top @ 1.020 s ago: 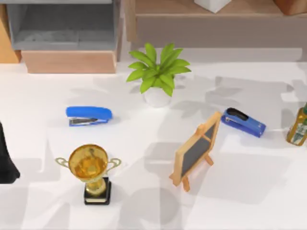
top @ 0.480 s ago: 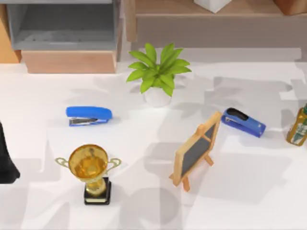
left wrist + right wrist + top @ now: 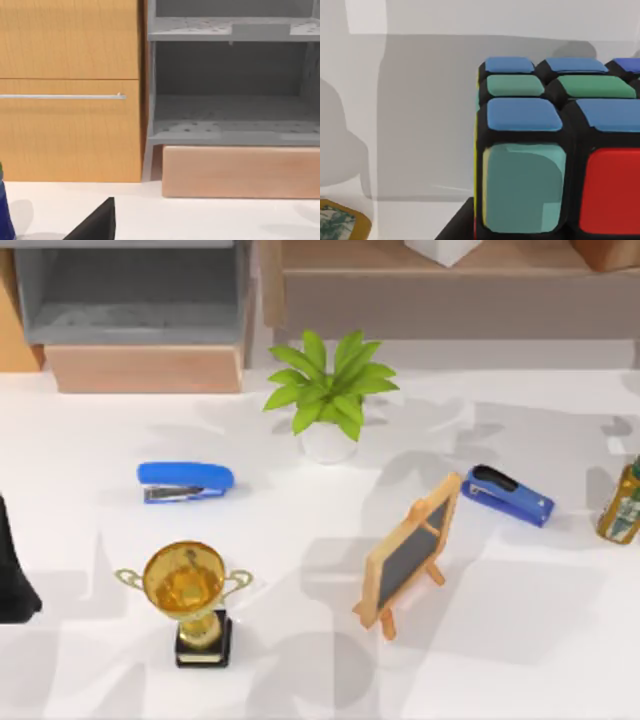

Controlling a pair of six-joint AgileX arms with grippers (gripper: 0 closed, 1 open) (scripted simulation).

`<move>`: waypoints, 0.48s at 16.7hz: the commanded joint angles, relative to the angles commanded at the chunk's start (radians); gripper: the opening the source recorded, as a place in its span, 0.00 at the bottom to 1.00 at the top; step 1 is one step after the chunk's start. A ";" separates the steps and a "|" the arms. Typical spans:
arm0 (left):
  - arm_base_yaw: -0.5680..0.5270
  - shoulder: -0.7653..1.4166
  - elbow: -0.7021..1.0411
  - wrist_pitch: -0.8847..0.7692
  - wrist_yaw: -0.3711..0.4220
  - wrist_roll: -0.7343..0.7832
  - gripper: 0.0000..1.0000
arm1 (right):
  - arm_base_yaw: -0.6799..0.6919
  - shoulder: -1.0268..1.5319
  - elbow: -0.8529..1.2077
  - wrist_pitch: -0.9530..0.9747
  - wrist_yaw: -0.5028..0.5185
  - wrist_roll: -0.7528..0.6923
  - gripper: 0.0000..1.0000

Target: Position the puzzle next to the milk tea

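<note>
The puzzle [image 3: 555, 150] is a colour cube with blue, green, teal and red tiles, seen very close in the right wrist view. My right gripper [image 3: 540, 236] is shut on it, and one dark finger [image 3: 457, 226] lies against its lower edge above the white table. An amber bottle with a green label [image 3: 622, 502] stands at the table's right edge. Its corner [image 3: 340, 222] shows beside the cube. I cannot tell whether this bottle is the milk tea. My left arm [image 3: 12, 575] is parked at the table's left edge.
A gold trophy [image 3: 190, 595], a small easel chalkboard [image 3: 408, 555], two blue staplers [image 3: 185, 481] [image 3: 508, 495] and a potted plant [image 3: 330, 400] stand on the white table. Wooden and grey shelving [image 3: 140, 310] runs along the back.
Nothing on the table has moved. The soft shadows over the right half of the table have shifted.
</note>
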 joint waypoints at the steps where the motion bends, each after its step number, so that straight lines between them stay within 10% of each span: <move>1: 0.000 0.000 0.000 0.000 0.000 0.000 1.00 | 0.000 0.000 0.000 0.000 0.000 0.000 0.08; 8: 0.000 0.000 0.000 0.000 0.000 0.000 1.00 | 0.000 0.000 0.000 0.000 0.000 0.000 0.60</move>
